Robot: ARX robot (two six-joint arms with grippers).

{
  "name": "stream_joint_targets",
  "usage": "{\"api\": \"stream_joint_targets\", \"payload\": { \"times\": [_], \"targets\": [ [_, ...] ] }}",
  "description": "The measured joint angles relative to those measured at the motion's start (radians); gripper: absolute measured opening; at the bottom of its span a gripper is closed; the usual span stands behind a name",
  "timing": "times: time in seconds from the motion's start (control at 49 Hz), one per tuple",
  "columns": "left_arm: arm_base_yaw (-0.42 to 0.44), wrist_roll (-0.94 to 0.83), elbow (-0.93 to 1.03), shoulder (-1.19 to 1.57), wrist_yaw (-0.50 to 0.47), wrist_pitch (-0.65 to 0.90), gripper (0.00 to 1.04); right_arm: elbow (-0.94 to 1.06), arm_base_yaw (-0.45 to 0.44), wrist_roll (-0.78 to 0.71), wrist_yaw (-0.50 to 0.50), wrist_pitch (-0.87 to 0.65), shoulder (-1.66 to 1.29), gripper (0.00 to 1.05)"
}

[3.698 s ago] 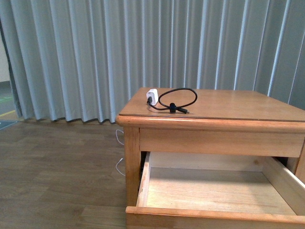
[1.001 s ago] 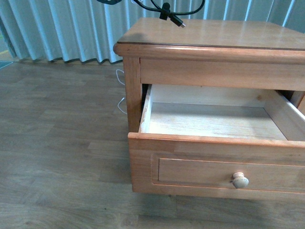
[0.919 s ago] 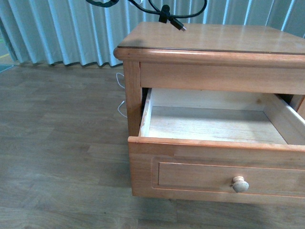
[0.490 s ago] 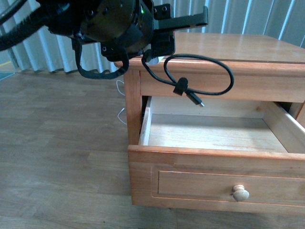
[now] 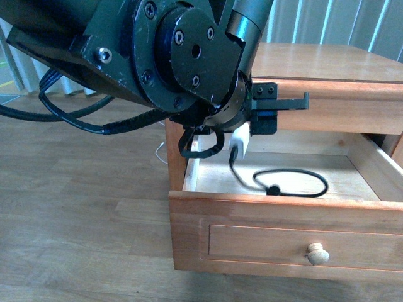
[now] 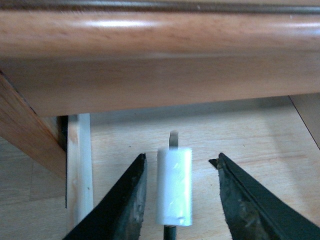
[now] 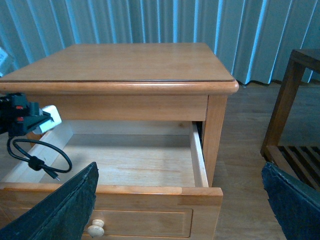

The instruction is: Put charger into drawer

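1. Where the left arm (image 5: pixel 157 50) reaches in under the lip of the surface (image 5: pixel 315 60), the left pincer (image 6: pixel 178 159) is spread. In the left wrist view its dark fingers (image 6: pixel 127 200) stand clear of the charger (image 6: pixel 174 185), with a gap on either side.
2. The charger's white block (image 5: pixel 240 141) is upright just below that pincer, over the left part of the open drawer (image 5: pixel 283 207). What bears it up cannot be told.
3. Its black cable (image 5: pixel 274 189) runs down from the block and hangs in a loop above the pale drawer floor, near the front wall.
4. The drawer is pulled well out, and its round pale knob (image 5: pixel 318 253) sits on the front, towards the right.
5. The bulky left arm fills the near left of the front view, covering the left corner of the surface and most of the curtain (image 7: pixel 150 20) behind.
6. The right pincer (image 7: pixel 179 170) is spread wide and holds nothing, hanging in front of the drawer, well apart from the charger.
7. A dark wooden rack (image 7: pixel 295 100) stands on the plank floor (image 5: pixel 82 207), off to the right.
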State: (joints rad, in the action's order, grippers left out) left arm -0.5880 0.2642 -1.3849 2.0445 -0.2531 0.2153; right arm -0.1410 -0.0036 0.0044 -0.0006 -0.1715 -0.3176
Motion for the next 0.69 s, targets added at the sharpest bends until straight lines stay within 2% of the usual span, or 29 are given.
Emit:
{"api": "stream_joint_targets", "payload": {
  "times": [0.163, 0.245, 0.347, 0.531, 0.695],
  "targets": [
    [0.011, -0.010, -0.007, -0.014, -0.036, 0.019, 0.70, 0.000, 0.000, 0.000, 0.000, 0.000, 0.000, 0.97],
    [0.028, -0.028, 0.034, -0.063, -0.048, 0.051, 0.88, 0.000, 0.000, 0.000, 0.000, 0.000, 0.000, 0.97],
    [0.048, -0.035, 0.084, -0.130, -0.048, 0.068, 1.00, 0.000, 0.000, 0.000, 0.000, 0.000, 0.000, 0.97],
    [0.102, -0.054, 0.201, -0.299, -0.048, 0.096, 0.99, 0.000, 0.000, 0.000, 0.000, 0.000, 0.000, 0.97],
    [0.177, -0.085, 0.406, -0.562, -0.031, 0.098, 0.99, 0.000, 0.000, 0.000, 0.000, 0.000, 0.000, 0.97]
  ]
}}
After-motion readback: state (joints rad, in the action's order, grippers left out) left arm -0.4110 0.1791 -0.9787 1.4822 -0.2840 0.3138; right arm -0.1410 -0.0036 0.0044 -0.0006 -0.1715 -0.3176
